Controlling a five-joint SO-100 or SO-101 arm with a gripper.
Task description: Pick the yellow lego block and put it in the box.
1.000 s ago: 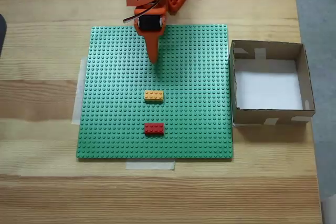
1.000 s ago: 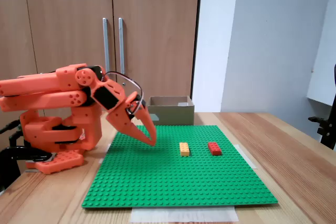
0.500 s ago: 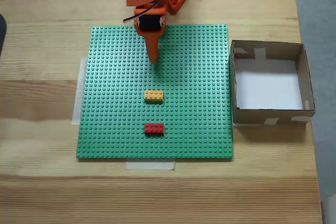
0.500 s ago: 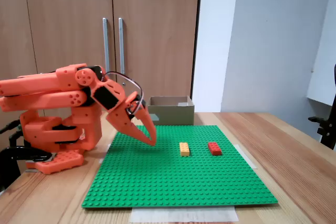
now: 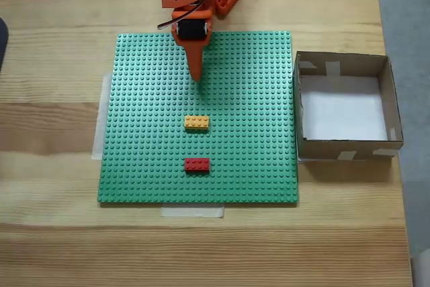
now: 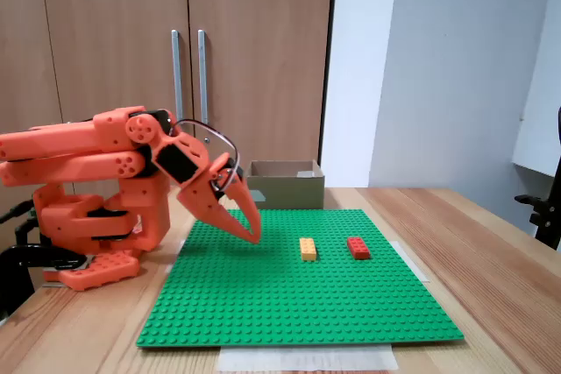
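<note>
Currently the orange gripper (image 5: pixel 195 77) (image 6: pixel 252 236) hangs tip-down over the green studded baseplate (image 5: pixel 255 99) (image 6: pixel 298 304), its two fingers pressed together and holding nothing. The yellow lego block (image 5: pixel 196 122) (image 6: pixel 308 248) sits on the baseplate near its middle, apart from the fingertips (in the top-down fixed view it lies below them). The red lego brick (image 5: pixel 197 164) (image 6: pixel 358 247) rests further down the plate, near the yellow one but not touching it. The cardboard box (image 5: pixel 297 109) (image 6: pixel 285 190) stands on the wooden table (image 5: pixel 54 52) just beside the baseplate's right edge in that same view, its white bottom bare.
</note>
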